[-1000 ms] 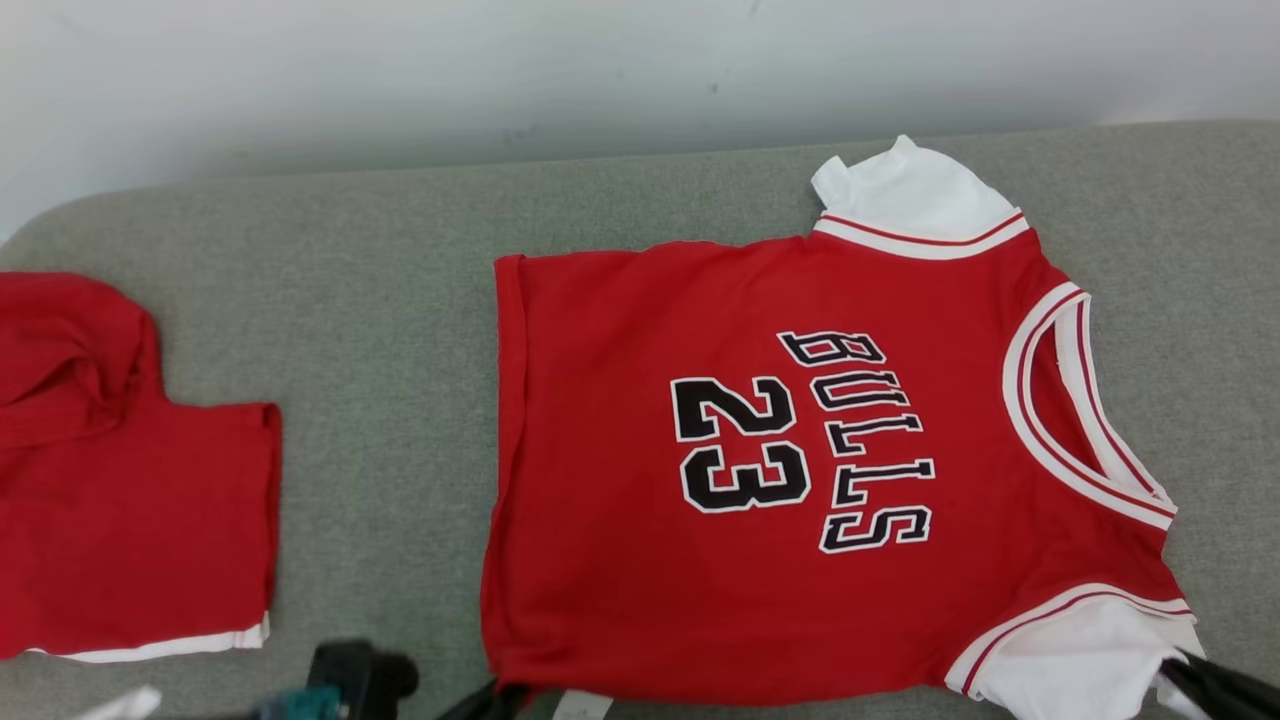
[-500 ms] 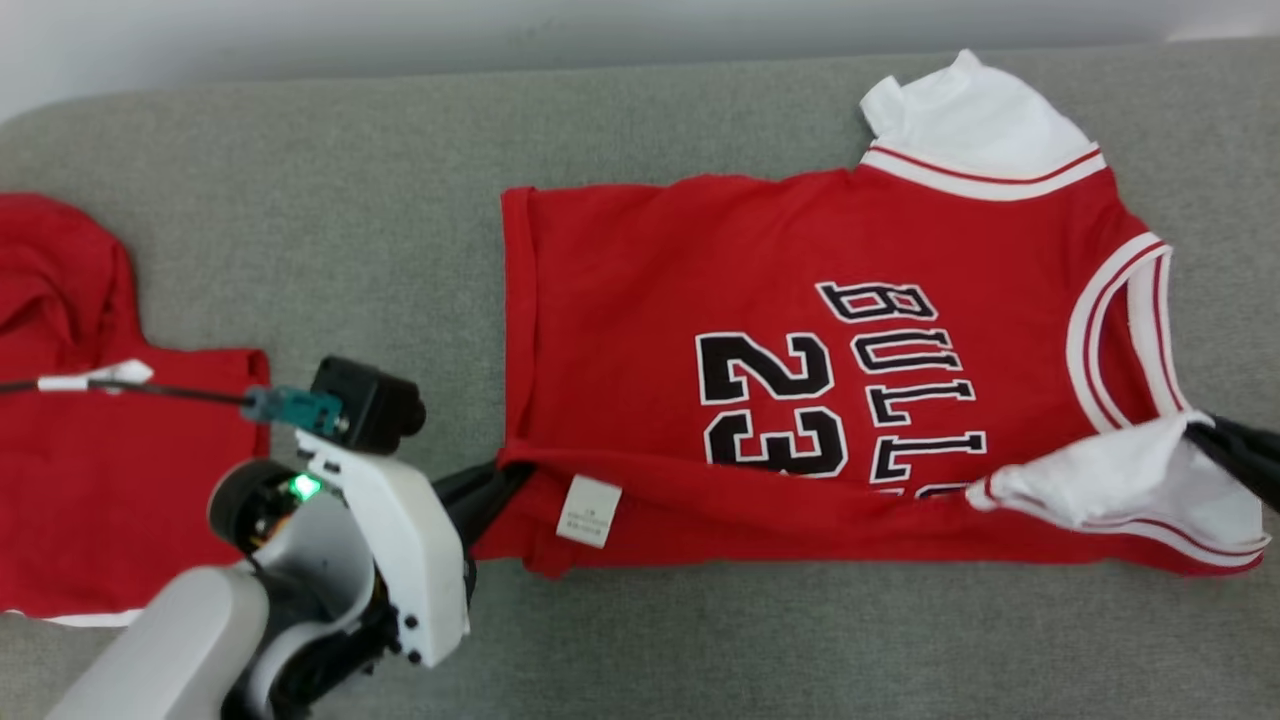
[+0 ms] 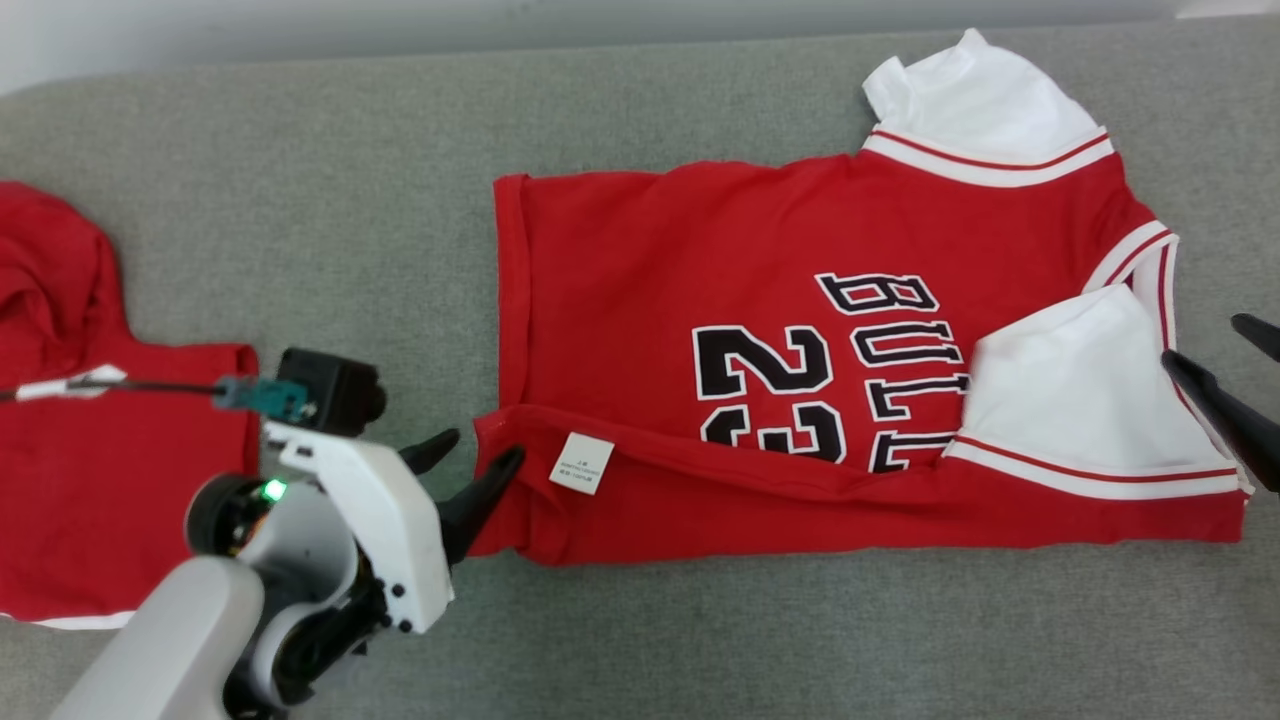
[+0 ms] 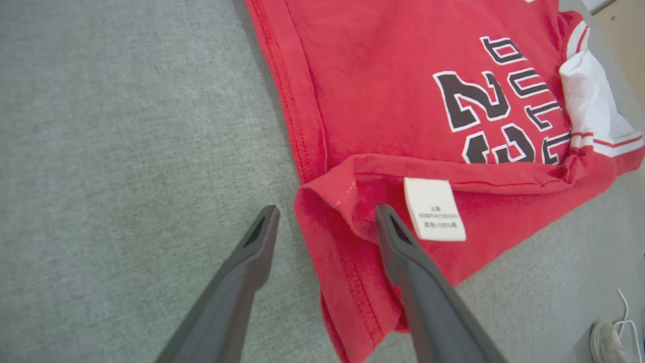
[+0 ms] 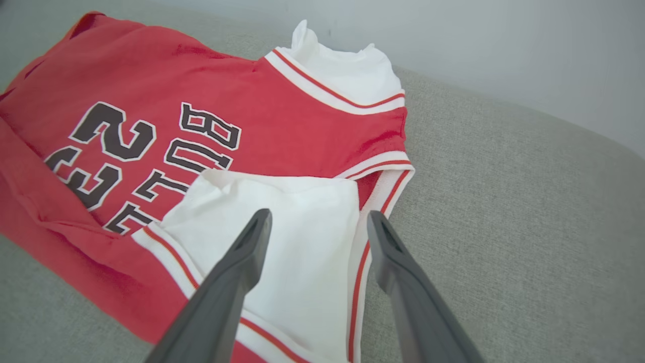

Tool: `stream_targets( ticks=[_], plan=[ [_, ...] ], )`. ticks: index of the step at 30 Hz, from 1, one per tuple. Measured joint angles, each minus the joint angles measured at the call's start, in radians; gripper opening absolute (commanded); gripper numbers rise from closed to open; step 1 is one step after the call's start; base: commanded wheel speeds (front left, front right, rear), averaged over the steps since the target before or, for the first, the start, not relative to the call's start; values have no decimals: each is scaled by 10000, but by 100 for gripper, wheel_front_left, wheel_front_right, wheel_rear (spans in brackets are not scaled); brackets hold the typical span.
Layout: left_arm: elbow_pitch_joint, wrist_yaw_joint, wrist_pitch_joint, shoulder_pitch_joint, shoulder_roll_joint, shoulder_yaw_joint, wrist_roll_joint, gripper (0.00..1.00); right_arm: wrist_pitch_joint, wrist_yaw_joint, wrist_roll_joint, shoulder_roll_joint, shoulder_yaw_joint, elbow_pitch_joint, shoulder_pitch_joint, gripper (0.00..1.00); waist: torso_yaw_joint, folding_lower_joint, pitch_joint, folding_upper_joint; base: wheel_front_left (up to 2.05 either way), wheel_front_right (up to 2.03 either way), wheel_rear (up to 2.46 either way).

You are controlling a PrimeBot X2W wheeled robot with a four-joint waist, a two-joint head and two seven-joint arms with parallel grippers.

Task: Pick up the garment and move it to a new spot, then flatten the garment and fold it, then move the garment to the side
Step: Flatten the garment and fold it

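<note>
Grey bench (image 3: 700, 640) carries everything; the garment (image 3: 700, 260) lies at centre-right of the head view, collar toward the right. Change since half a second ago: both pincers have let go; near long edge (image 3: 800, 500) now lies folded over the body and covers the lower numerals; near white sleeve (image 3: 1070, 390) lies over the letters. Judged: first lengthwise fold laid; far side and far sleeve (image 3: 975, 110) not yet folded.

Second red garment (image 3: 110, 470) at left edge, well apart; may crowd the set-aside spot; left pincer (image 3: 487, 445) wide, straddling the hem corner, one finger over cloth, contact unclear; careless withdrawal could drag the fold; right pincer (image 3: 1200, 338) wide, at right edge, over the folded sleeve's edge; care label (image 3: 581, 463) exposed.
</note>
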Motion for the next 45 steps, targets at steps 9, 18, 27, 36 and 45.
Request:
stream_targets(
  ticks=[9,18,27,36,45],
  plan=[
    [-1195,731,-1032,1885,8,499,-190,100,-1133,0,169,-155,-500,211,1541,100,-299,-2,-695,0,0,0,0],
    [-1198,940,-1379,2588,-313,21,81,100,-1218,0,-265,253,-859,570,2917,100,-471,-2,-526,0,0,0,0],
    [-562,675,-1519,2255,-548,-157,65,100,-884,0,-966,1225,-897,1310,2517,100,-397,-2,-169,0,0,0,0],
    [395,205,-1546,1559,-1085,-602,35,0,-320,-17,-989,1772,-416,1979,1688,37,-246,-3,-24,-1,0,0,0],
    [311,-33,-1626,2283,-1039,-380,-732,0,8,-12,-52,928,265,1739,1752,0,-60,-2,-761,0,0,0,0]
  ],
)
